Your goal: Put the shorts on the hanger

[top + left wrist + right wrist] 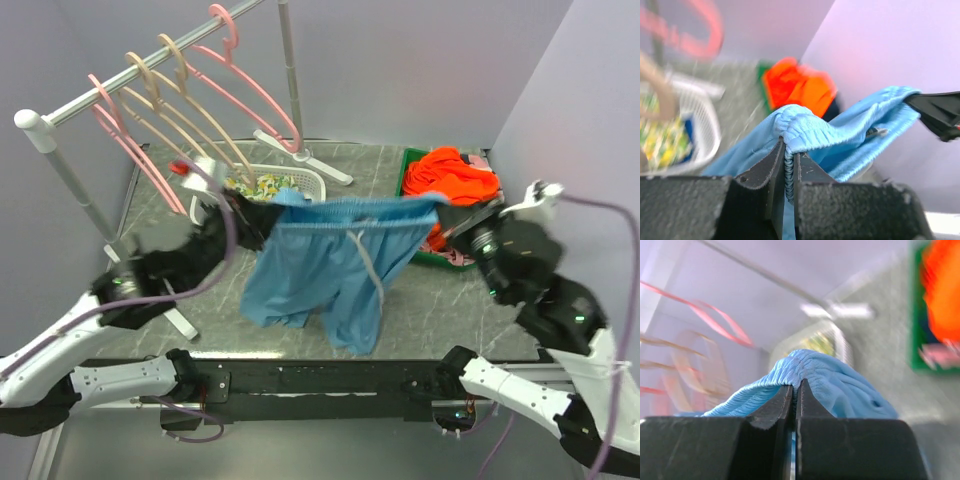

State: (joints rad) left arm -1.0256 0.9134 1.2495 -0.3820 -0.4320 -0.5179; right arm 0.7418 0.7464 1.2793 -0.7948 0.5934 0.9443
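The shorts (320,262) are up off the table (440,310), strung out in the air across the middle of the overhead frame, waistband (350,207) pulled into a near-level line and both legs hanging free below, white drawstring (368,262) dangling down the front. At the left end of that line, the left gripper (266,216) is clamped on a bunched corner of the elastic; the left wrist view shows its jaws pinched tight on the gathered blue fabric. Over at the right end, the right gripper (452,218) has the other corner, jaws closed on the waistband in its own wrist view too.

So I'd call this the carry step: garment spread and held, not yet on anything. The hanger (262,100) hangs on the rail (130,80) in the upper left, well apart from the cloth (I take it for the pink one at the rail's end nearest the shorts, though a second pink hanger (130,140) hangs further left, with beige hangers (165,100) between).

Next move, as I read it: both arms travel up together, keeping the waistband taut, then drape it over the hanger. Watch the trailing legs near the white basket (300,183)
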